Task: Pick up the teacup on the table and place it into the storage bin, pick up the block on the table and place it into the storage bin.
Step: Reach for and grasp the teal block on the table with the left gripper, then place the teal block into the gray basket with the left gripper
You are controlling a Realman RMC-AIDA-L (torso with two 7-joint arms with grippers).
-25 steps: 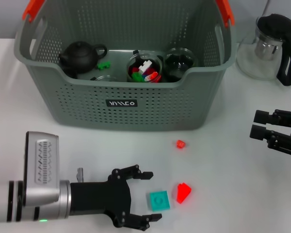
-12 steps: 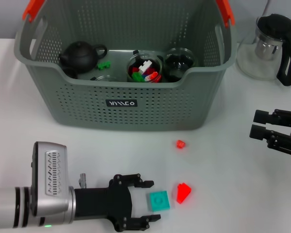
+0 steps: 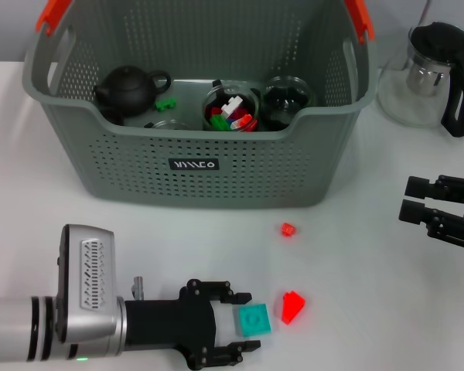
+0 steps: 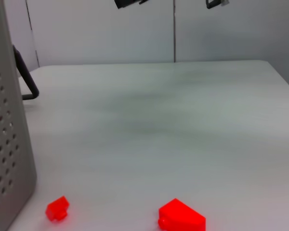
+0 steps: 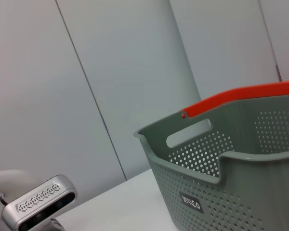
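A teal square block (image 3: 252, 319) lies on the white table near the front edge, with a red wedge block (image 3: 292, 306) just right of it. A small red block (image 3: 288, 229) sits closer to the storage bin (image 3: 193, 166). My left gripper (image 3: 245, 321) is low on the table and open, with a fingertip on either side of the teal block. Both red blocks, the wedge (image 4: 181, 217) and the small one (image 4: 57, 208), show in the left wrist view. My right gripper (image 3: 414, 199) hovers open at the right edge. No teacup shows on the table.
Inside the bin are a black teapot (image 3: 127, 89), a glass cup of coloured blocks (image 3: 232, 108) and a dark glass cup (image 3: 286, 99). A glass pitcher with a black handle (image 3: 433, 73) stands at the back right. The bin's wall (image 4: 5, 144) is close beside the small red block.
My left gripper has slid right along the table, so its open fingers now flank the teal block. The right arm and the blocks have not moved.
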